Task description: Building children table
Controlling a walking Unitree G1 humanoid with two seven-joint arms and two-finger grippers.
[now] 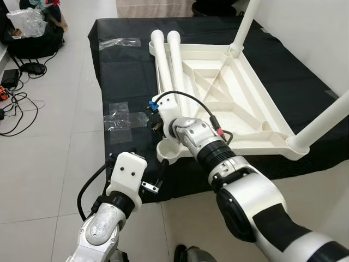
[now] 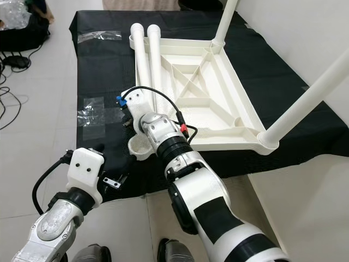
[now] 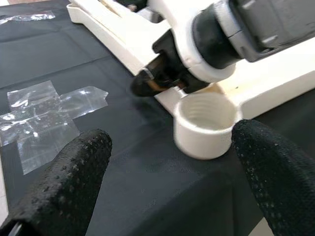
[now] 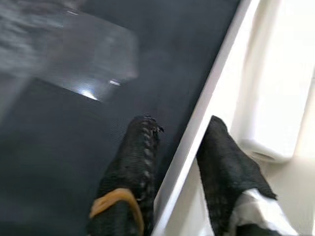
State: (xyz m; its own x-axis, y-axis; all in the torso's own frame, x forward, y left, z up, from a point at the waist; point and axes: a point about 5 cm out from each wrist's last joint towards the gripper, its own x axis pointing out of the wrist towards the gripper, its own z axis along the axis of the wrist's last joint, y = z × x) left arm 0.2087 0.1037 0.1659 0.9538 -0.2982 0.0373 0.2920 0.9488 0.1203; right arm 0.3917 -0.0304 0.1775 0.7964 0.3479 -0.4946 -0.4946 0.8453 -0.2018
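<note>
Cloth [image 1: 125,71], black and spread over a table, carries an upturned white children's tabletop [image 1: 229,98], ribbed underside facing up, most likely so the legs can be fitted from above. Two legs stand already seated in its sockets: one [image 1: 248,22] at the far corner, one [image 1: 327,123] at the near corner on the robot's right. Two loose legs [image 1: 166,65] lie side by side inside the tabletop along its left rim, within reach for the next fittings. The empty threaded socket [image 3: 204,123] at the near left corner juts over the cloth, near its near edge.

The robot's right arm reaches across to that corner, and its right hand [image 4: 174,162] straddles the tabletop's left rim, one black finger on the cloth side and the other inside the tray; the fingers look closed about the thin wall, though contact cannot be fully confirmed. The grip appears meant to steady or shift the top. The left hand [image 3: 167,177] hovers just short of the empty socket, fingers spread wide and holding nothing. Strips of clear plastic wrap [image 1: 117,117] lie flat on the cloth beside the rim. Cables [image 1: 16,103] and a dark bag [image 1: 32,38] sit on the tiled floor off the cloth's left edge.
</note>
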